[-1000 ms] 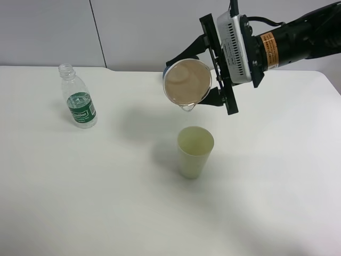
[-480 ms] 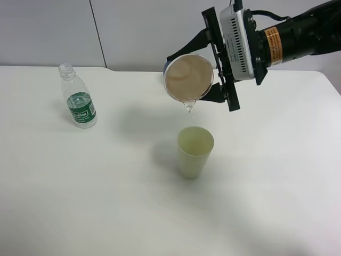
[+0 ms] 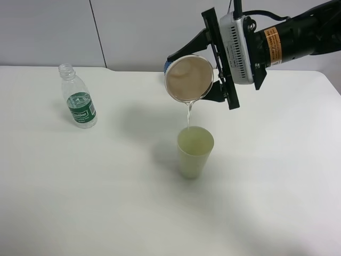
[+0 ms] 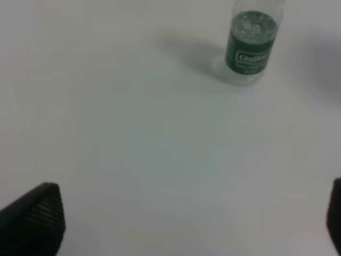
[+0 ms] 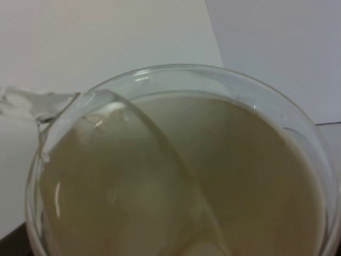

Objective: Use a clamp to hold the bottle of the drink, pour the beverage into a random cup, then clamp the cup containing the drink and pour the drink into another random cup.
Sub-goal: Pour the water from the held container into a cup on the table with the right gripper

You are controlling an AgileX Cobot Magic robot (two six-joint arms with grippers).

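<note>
White surface (image 3: 80,202) mid-pour: your right gripper (image 3: 205,69) grips the tilted glass beaker (image 3: 187,79), streaming into the paper cup (image 3: 194,152); hold the tilt until it empties.

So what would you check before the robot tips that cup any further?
1. Right claw grips the glass cup: ok.
2. Stream lands inside the pale green cup: ok.
3. Green cup upright on the table: ok.
4. Room left in the green cup: cannot tell.
5. Water bottle stands clear of the pour: ok.
6. Left claw away from the cups: ok.
</note>
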